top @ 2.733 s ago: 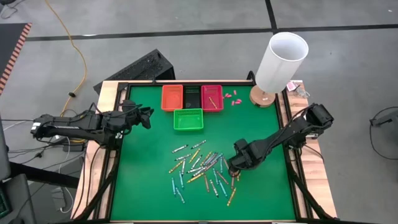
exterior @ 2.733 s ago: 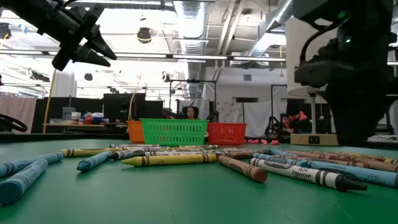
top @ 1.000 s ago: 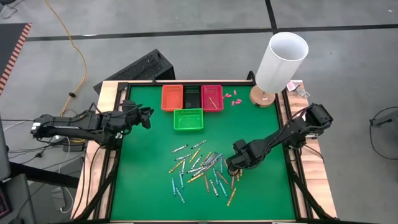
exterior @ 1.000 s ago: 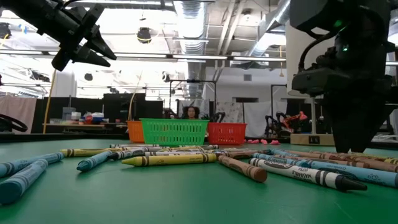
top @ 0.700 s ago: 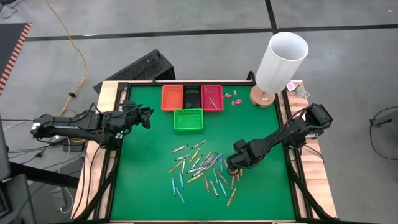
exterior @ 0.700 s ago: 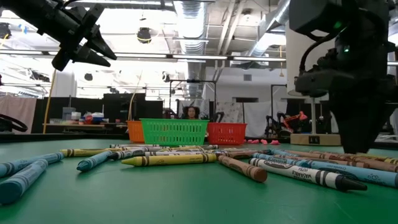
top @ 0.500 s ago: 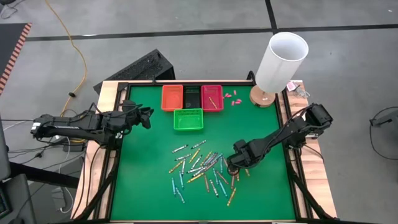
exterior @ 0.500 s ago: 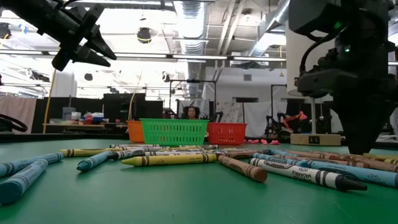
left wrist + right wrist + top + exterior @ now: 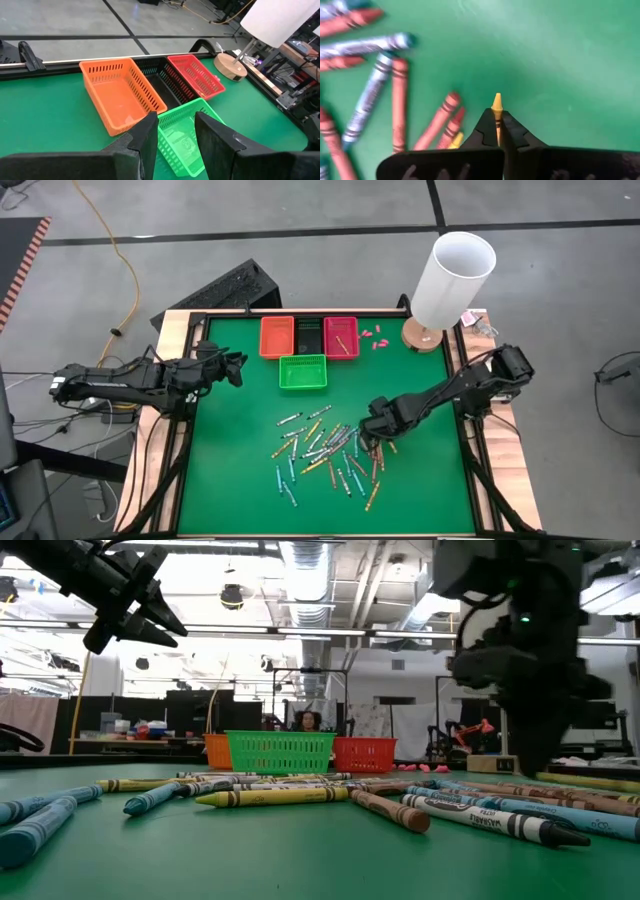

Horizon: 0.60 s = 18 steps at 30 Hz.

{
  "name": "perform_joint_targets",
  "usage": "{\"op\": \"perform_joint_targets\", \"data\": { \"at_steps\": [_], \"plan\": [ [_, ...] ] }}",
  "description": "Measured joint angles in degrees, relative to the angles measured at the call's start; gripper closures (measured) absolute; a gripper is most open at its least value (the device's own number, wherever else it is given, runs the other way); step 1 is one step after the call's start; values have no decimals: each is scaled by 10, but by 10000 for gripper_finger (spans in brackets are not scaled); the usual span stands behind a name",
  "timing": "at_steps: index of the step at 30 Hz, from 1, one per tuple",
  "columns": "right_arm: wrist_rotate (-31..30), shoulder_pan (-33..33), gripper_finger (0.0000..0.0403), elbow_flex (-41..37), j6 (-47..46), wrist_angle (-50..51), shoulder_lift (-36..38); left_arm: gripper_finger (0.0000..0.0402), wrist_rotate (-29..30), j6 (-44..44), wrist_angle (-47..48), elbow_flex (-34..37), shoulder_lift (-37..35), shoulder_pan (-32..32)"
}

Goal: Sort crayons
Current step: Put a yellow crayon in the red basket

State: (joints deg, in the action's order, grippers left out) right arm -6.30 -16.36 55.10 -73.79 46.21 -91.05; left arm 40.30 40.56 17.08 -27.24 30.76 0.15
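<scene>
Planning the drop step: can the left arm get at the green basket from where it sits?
Probably yes. The left hand hangs open above the mat just short of the green basket, with only bare mat between. The right hand, shut on a yellow crayon, is over the crayon pile, away from it.

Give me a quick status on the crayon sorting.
Right gripper shut on a yellow crayon, above the crayon pile. Left gripper open, waiting near the baskets. Nothing in the way.
</scene>
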Motion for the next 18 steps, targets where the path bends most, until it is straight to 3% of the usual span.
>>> {"op": "perform_joint_targets", "data": {
  "at_steps": [6, 18],
  "plan": [
    [-12, 72, 402, 47, 143, 1, 0, 283, 0, -7, 0, 0, 0, 0],
    [-15, 301, 403, 210, 483, -34, 0, 283, 0, -9, 0, 0, 0, 0]
  ]
}}
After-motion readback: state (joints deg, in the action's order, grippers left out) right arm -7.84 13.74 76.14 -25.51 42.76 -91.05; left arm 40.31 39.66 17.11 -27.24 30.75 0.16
